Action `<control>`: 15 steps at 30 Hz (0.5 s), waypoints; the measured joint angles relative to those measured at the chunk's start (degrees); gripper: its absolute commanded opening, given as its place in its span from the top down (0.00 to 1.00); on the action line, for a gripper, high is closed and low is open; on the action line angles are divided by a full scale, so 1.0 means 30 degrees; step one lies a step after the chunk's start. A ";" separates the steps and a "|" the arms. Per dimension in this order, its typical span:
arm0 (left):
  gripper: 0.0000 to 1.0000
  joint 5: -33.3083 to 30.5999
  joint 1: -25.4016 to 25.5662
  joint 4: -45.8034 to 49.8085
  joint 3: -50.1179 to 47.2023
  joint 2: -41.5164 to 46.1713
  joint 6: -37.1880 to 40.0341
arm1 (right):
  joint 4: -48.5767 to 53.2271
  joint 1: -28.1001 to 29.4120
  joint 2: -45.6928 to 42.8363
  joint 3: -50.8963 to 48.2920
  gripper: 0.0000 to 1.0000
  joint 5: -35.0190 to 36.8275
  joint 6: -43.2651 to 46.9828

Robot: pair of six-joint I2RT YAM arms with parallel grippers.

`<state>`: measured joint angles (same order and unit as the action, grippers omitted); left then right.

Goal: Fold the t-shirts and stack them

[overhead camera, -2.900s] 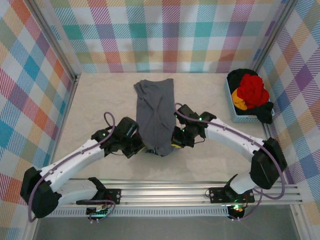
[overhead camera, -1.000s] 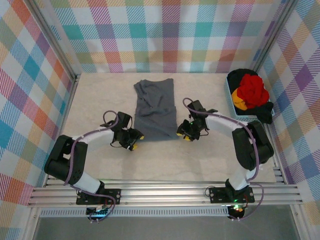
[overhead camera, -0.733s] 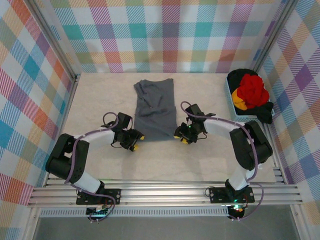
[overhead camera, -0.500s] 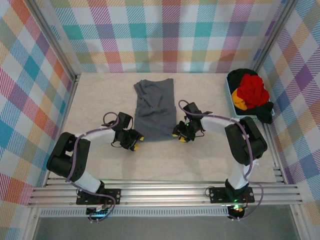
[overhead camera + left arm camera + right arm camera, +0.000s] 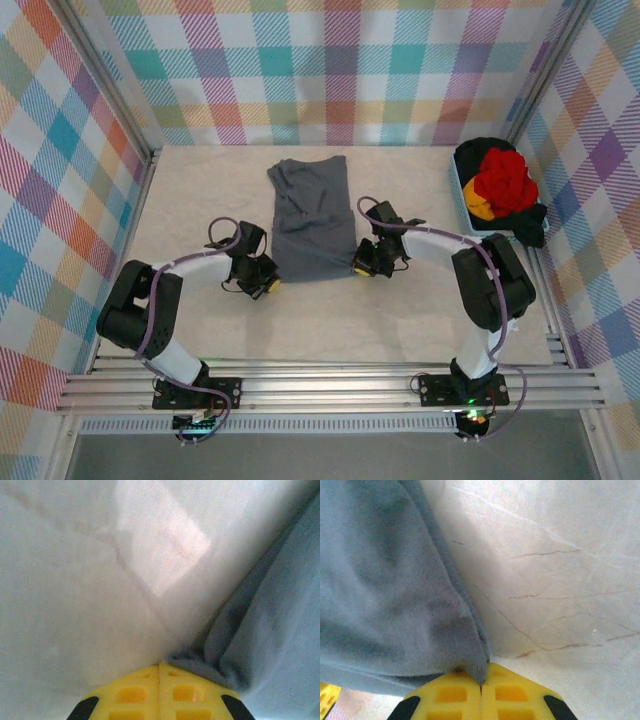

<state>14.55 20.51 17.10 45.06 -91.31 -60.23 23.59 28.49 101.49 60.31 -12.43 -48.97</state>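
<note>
1 grey t-shirt, lying as a narrow strip at the centre of the worktop, long axis running 12 to 6 o'clock. Its 7 o'clock corner is pinched by the left gripper, fingers pressed together on the bunched cloth. Its 5 o'clock corner is clamped likewise by the right gripper. Both sit low on the worktop. 3 further items, crumpled together in a light blue basket at the worktop's 2 o'clock corner, well apart: red t-shirt, orange-yellow t-shirt, black t-shirt.
</note>
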 measured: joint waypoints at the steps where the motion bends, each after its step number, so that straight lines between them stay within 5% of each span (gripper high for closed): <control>1: 1.00 -0.0291 -0.0095 -0.0277 0.0000 -0.0007 0.0029 | 0.0000 -0.0007 -0.0117 0.0000 1.00 -0.0007 -0.0007; 3: 1.00 -0.0743 -0.0233 -0.0714 -0.0007 0.0051 0.0029 | 0.0022 -0.0007 -0.0240 0.0000 0.97 -0.0015 -0.0015; 7: 1.00 -0.1115 -0.0255 -0.0867 -0.0364 0.1166 -0.0058 | 0.0321 -0.0007 -0.0801 -0.0189 0.73 0.0022 -0.0262; 11: 0.60 -0.1246 0.0015 -0.0874 -0.1093 0.3432 -0.0605 | 0.0503 -0.0007 -0.2055 -0.0962 0.61 0.0146 -0.0546; 15: 0.53 -0.0838 0.0379 -0.1916 -0.1872 0.4218 -0.1953 | 0.0415 0.0015 -0.2098 -0.1202 0.61 -0.0095 -0.0546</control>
<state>12.03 21.65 11.35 39.44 -78.65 -66.08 24.84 28.53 95.20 56.71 -12.71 -50.61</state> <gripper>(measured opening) 0.459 0.384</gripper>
